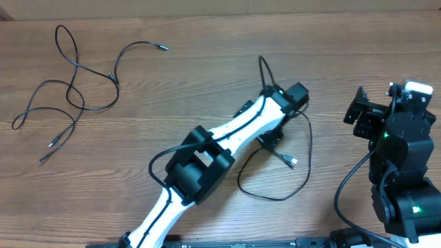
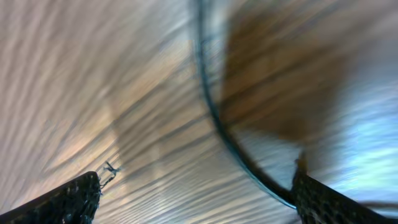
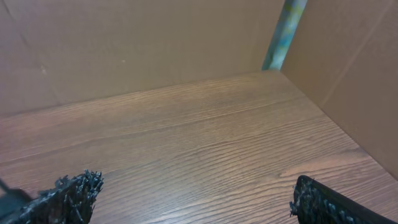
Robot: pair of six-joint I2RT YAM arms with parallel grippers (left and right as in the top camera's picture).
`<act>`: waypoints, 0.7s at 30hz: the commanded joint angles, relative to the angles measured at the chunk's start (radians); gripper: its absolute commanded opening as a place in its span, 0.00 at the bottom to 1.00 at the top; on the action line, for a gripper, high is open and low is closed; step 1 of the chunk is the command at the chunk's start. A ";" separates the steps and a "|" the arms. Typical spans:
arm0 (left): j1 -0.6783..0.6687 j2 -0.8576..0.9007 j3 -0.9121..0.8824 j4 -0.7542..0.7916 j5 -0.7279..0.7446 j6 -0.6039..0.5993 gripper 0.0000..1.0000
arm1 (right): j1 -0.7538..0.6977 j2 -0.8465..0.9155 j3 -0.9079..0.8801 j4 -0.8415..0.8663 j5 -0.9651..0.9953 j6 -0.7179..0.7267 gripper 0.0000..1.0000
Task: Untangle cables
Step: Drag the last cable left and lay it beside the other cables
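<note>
The left hand [image 2: 196, 202] sits close over the middle of the wooden worktop [image 1: 207, 62], fingers spread wide and gripping nothing. One thin black cable [image 1: 307, 148] curves past the finger at the right of the blurred wrist view and lies in a loose loop around the hand, its small plug [image 1: 292, 162] just beside it. The other cables [image 1: 72, 93] lie loosely tangled at the far left, well apart from both arms, and the right hand [image 3: 196, 205] at the right side is also spread wide and holds nothing.
</note>
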 commanded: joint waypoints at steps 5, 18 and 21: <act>0.214 0.036 -0.123 -0.009 -0.077 -0.180 0.99 | -0.002 -0.009 0.031 0.004 -0.003 0.007 1.00; 0.555 0.036 -0.267 0.047 -0.078 -0.343 1.00 | -0.002 -0.009 0.031 0.005 -0.002 0.007 1.00; 0.622 0.036 -0.334 0.085 -0.086 -0.356 0.99 | -0.003 -0.009 0.031 0.005 -0.002 0.007 1.00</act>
